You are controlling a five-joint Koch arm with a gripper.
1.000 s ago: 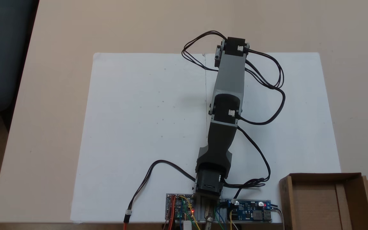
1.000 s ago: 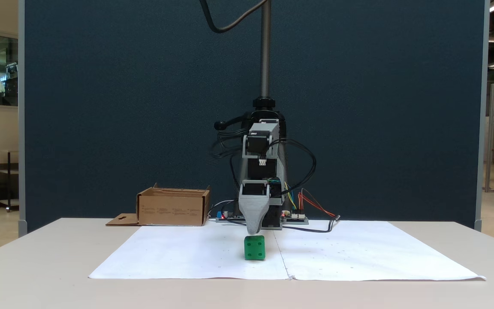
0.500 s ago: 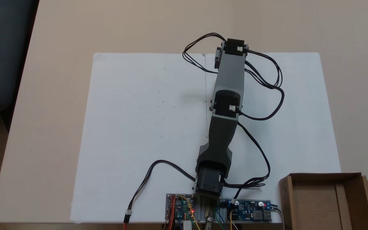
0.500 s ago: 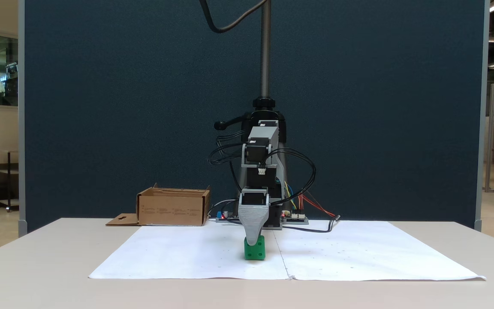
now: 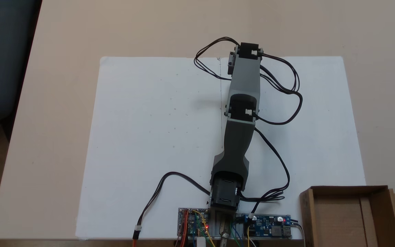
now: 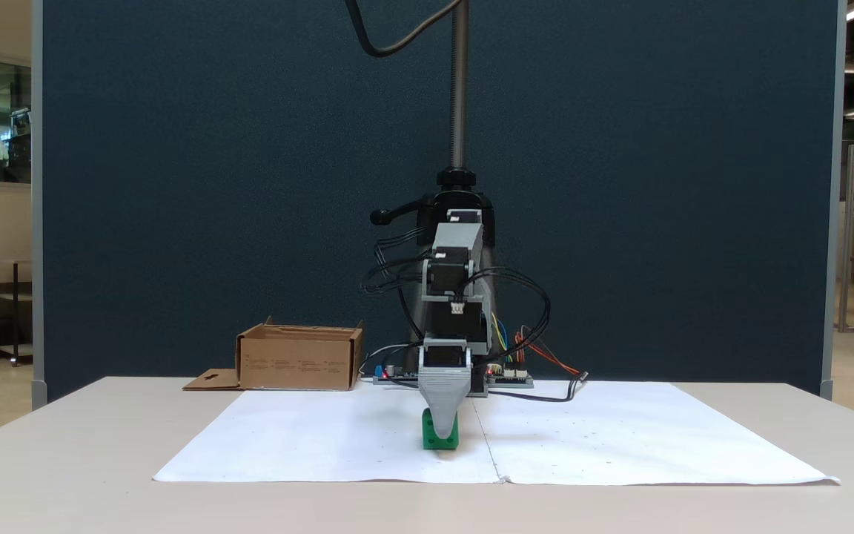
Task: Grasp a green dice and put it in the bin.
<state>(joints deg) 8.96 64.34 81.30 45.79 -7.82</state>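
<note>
Gripper dropping lower over the green dice since a second ago.
In a fixed view the gripper point(image 6: 442, 430) is now overlapping the green dice point(image 6: 431, 439) on the white paper point(image 6: 323, 437); one jaw is hiding the other, so its opening cannot be told. The bin point(image 5: 346, 216) is sitting well apart, its visible floor bare.

My arm point(image 5: 240, 113) reaches straight out from its base, stretched long across the middle in a fixed view from above, wrist motor at the far end. In a fixed view from the front, my gripper point(image 6: 442, 430) points straight down, its grey tapered front jaw low. The second jaw sits behind the first, so I cannot tell how far apart they stand.
</note>
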